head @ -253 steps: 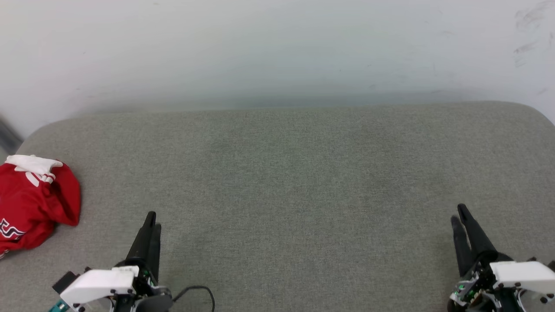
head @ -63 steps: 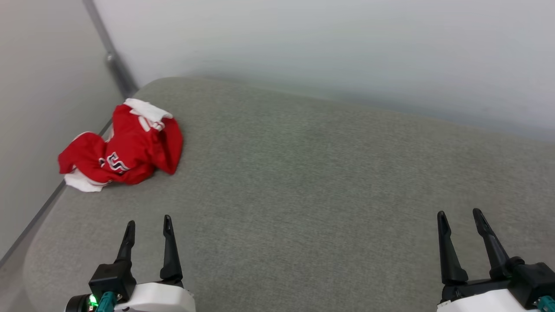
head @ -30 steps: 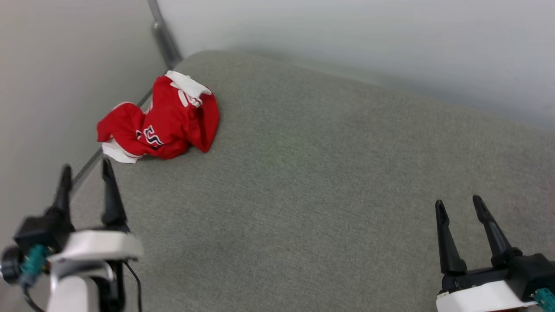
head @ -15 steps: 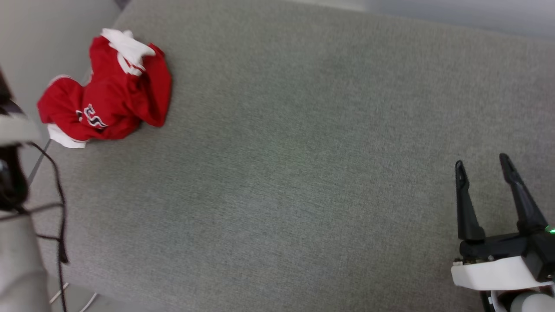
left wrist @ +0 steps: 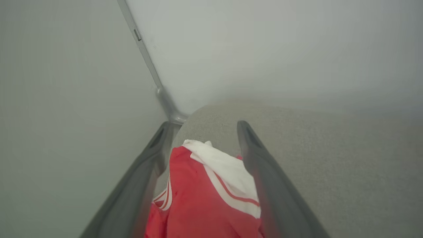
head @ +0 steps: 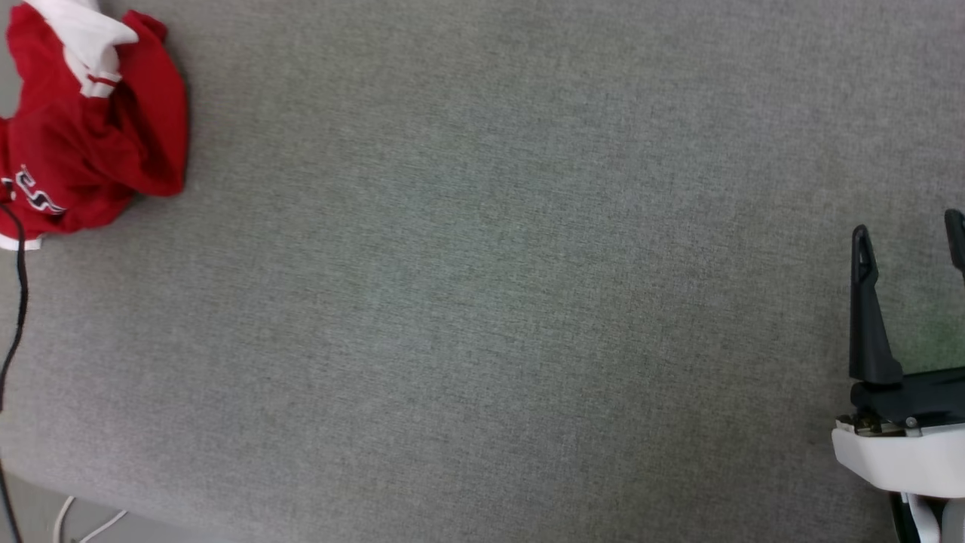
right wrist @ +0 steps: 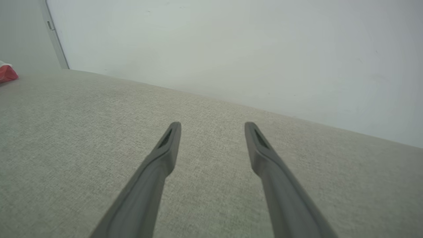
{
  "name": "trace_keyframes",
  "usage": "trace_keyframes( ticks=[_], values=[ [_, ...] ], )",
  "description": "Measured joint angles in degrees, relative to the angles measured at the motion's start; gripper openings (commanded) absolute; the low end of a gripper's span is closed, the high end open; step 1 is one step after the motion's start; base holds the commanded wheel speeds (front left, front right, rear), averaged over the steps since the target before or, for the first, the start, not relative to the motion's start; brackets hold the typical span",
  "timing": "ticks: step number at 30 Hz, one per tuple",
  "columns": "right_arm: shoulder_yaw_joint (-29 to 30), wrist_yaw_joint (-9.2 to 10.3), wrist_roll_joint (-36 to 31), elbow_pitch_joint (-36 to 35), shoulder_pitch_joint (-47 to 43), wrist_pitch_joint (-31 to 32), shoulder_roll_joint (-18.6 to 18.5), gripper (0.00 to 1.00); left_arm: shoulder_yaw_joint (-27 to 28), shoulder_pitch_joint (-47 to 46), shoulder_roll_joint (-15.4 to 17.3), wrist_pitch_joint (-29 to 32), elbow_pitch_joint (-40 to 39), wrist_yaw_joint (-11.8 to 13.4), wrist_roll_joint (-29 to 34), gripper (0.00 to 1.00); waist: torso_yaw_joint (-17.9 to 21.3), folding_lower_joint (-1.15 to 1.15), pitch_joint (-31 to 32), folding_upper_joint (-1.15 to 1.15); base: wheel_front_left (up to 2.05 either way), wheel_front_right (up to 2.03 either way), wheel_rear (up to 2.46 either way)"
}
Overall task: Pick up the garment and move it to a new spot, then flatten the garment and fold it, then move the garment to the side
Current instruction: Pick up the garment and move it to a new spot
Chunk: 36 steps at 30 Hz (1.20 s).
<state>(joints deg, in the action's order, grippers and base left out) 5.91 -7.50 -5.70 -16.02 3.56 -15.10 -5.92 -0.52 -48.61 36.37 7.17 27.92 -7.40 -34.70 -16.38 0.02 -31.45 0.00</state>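
Note:
The garment, a crumpled red jersey with a white sleeve and dark lettering, lies at the far left of the grey cushioned surface. In the left wrist view my left gripper is open, its two fingers framing the garment with its white striped sleeve; whether they touch the cloth I cannot tell. At the right edge of the head view my right gripper stands open over bare cushion. In the right wrist view that right gripper holds nothing, and the garment is a small red patch far left.
Pale walls meet in a corner with a grey metal strip just beyond the garment. A black cable hangs along the head view's left edge. The cushion's front edge shows at the lower left, with floor and white cords below.
The head camera has tilted down and shifted, so the walls have left its view. My left gripper has gone out of the head view toward the garment. The right gripper stays open.

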Motion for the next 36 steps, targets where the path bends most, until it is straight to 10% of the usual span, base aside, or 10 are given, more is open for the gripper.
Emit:
trace_keyframes(
  ticks=[11, 25, 26, 27, 36],
  values=[
    [-0.6, 0.0, -0.6, -1.71, 1.25, 0.01, -0.99, 1.0, -11.7, -2.4, 8.23, 25.99, 1.87, 0.0, -18.22, 1.0, 2.27, -0.01, -4.96, 0.0, 0.0, 0.0, 0.0],
    [-0.8, 0.0, -0.9, -2.0, 2.38, -0.04, -1.16, 1.0, -18.72, -3.65, 7.56, 32.12, 10.35, 0.0, -21.45, 1.0, 4.12, -0.03, -8.69, 0.0, 0.0, 0.0, 0.0],
    [-0.79, -0.01, -0.92, -1.98, 2.39, -0.05, -1.16, 1.0, -19.08, -3.95, 7.55, 32.15, 10.67, 0.0, -21.67, 0.83, 4.11, -0.03, -8.7, 0.0, 0.0, 0.0, 0.0],
    [-0.79, -0.01, -0.93, -1.93, 2.43, -0.05, -1.18, 1.0, -19.46, -4.19, 7.61, 32.15, 10.89, 0.0, -21.7, 0.0, 4.1, -0.03, -8.69, 0.0, 0.0, 0.0, 0.0],
    [-1.51, 0.0, -0.73, -0.23, 2.73, -0.01, -0.73, 1.0, -22.34, -5.72, 8.76, 29.86, 10.9, -0.09, -22.36, 0.0, 3.88, -0.02, -5.44, 0.0, 0.0, 0.0, 0.0]
  ],
)
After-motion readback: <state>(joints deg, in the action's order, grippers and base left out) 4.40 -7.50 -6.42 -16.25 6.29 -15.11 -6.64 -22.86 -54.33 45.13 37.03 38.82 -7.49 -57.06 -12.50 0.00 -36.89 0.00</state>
